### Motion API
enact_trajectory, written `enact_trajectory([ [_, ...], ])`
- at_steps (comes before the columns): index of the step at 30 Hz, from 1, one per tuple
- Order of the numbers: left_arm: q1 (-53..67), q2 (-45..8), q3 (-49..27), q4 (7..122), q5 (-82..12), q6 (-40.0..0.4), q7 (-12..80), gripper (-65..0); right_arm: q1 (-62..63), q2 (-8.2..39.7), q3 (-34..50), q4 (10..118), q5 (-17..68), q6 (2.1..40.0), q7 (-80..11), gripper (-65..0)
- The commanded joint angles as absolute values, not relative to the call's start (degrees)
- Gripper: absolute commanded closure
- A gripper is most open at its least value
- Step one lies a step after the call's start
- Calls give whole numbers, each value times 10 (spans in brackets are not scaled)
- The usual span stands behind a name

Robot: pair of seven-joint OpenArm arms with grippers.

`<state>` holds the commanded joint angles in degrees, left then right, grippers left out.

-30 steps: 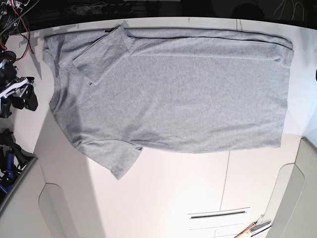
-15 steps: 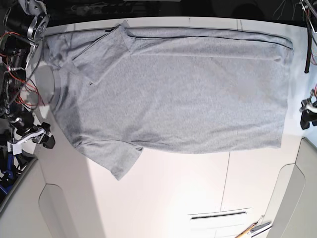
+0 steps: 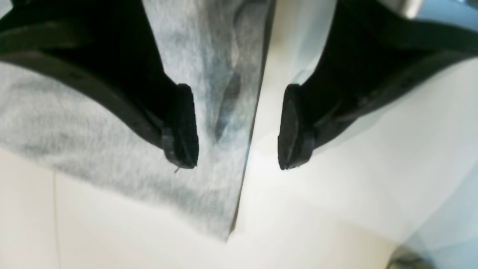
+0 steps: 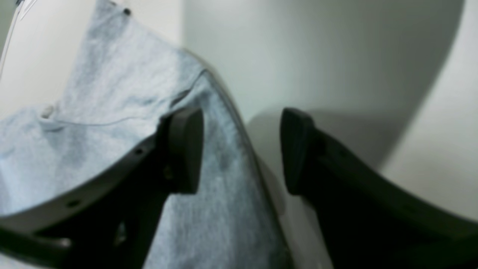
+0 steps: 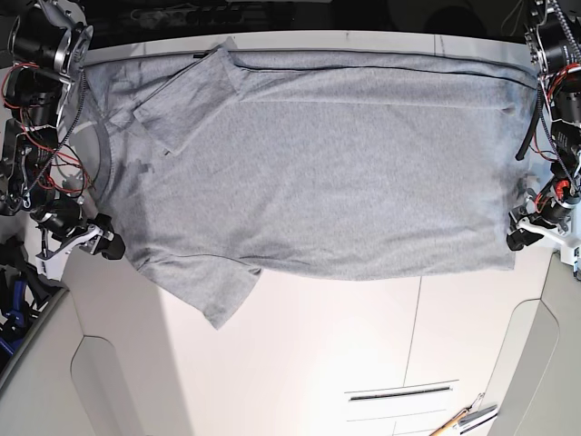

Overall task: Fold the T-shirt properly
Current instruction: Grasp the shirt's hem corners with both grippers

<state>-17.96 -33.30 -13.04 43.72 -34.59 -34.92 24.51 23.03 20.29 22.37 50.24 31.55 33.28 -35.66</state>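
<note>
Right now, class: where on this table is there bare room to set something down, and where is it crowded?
Free: the white table below the T-shirt. Crowded: the shirt's two ends, where the left gripper and right gripper sit at its edges.

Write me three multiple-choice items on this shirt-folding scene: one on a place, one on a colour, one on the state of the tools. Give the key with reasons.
1. Where is the left tool?
A. at the T-shirt's lower hem corner
B. over the neck opening
C. at the middle of the chest

2. What colour is the T-shirt?
A. navy
B. heather grey
C. white

3. How do both tools stand?
A. both clamped on cloth
B. one clamped, one open
C. both open

Key:
1 A: in the base view it sits by the hem corner, and the left wrist view shows that corner below the fingertips.
2 B: grey cloth on the white table.
3 C: both wrist views show a clear gap, for the right tool too.
</note>
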Motion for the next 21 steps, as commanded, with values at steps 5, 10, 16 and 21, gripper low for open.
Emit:
enact_trajectory([
  [5, -179, -310, -130, 437, -319, -323, 243, -376, 230, 172, 223, 502, 315, 333, -376, -325],
  [10, -179, -303, -130, 437, -328, -339, 251, -376, 230, 145, 220, 502, 324, 335, -392, -325],
  [16, -180, -304, -130, 437, -345, -358, 262, -357, 231, 143, 166, 502, 325, 339, -401, -325],
  [21, -180, -304, -130, 437, -345, -358, 262, -143, 232, 143, 163, 503, 323, 339, -401, -166],
])
